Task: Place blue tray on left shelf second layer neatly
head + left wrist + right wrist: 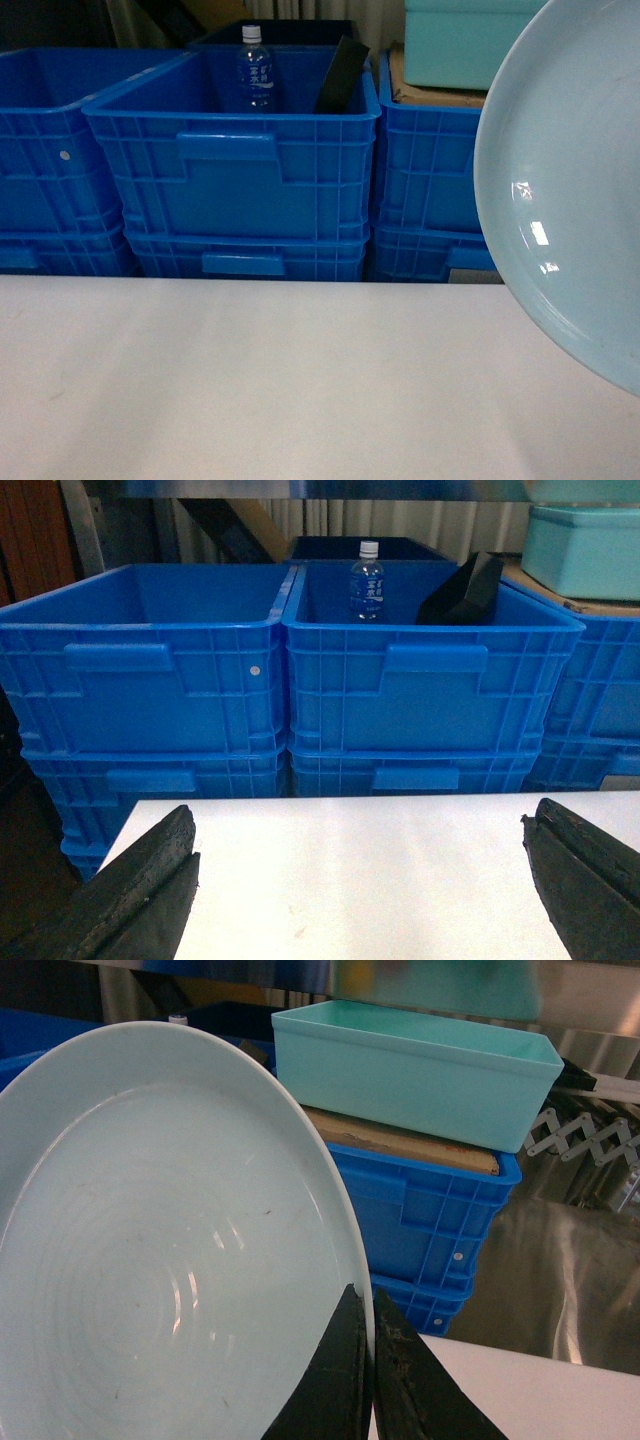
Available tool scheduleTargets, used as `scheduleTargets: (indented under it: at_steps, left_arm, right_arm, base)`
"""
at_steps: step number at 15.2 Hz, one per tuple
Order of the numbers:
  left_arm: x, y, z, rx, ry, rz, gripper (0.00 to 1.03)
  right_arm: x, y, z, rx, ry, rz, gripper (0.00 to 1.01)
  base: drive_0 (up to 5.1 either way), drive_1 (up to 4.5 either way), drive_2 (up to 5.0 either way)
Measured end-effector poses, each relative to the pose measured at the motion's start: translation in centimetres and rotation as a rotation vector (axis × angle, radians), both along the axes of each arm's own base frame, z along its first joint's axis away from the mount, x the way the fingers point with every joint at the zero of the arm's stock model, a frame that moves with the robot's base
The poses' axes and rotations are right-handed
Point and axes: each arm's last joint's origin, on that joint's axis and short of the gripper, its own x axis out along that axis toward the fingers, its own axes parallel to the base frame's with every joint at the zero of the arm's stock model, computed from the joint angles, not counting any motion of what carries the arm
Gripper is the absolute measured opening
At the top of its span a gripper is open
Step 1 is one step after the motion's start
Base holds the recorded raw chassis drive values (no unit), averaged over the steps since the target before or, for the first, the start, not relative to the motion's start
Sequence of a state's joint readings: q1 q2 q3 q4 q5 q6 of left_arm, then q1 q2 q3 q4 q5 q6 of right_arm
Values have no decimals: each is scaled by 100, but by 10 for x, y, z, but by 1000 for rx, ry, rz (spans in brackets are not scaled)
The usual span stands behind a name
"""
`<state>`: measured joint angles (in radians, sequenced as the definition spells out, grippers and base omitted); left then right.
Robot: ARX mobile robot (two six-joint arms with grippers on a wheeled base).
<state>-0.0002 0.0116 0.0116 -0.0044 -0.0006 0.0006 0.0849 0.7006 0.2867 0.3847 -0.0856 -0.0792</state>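
Note:
The blue tray (570, 200), pale and glossy, is held up on edge at the right of the head view, above the white table (260, 380). In the right wrist view its hollow face (170, 1260) fills the left half. My right gripper (372, 1300) is shut on the tray's rim, one black finger on each side. My left gripper (362, 825) stands open over the table with nothing between its fingers (150, 890). Of the left shelf, only a polished steel rail (330, 488) shows, above the crates. Neither gripper shows in the head view.
Stacked dark-blue ribbed crates (240, 170) line the far edge of the table. The middle one holds a water bottle (255, 70) and a black object (342, 75). A teal box (420, 1065) sits on a board on the right crate stack (430, 1220). Shiny steel sheet (570, 1260) lies right of it.

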Motion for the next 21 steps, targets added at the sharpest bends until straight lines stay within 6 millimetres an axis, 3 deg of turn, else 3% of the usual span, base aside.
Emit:
scheduleTargets:
  at_steps: [4,7,21]
  left_arm:
    - [0,0,0,0,0,0,98]
    - [0,0,0,0,0,2,98]
    - [0,0,0,0,0,2,98]
  right_arm:
    - [0,0,0,0,0,0,2]
    - [0,0,0,0,-2,4,2]
    - [0,0,0,0,2,0,2]
  base:
    - [0,0,0]
    - [472,-241,-241]
    - [438,-393,-179]
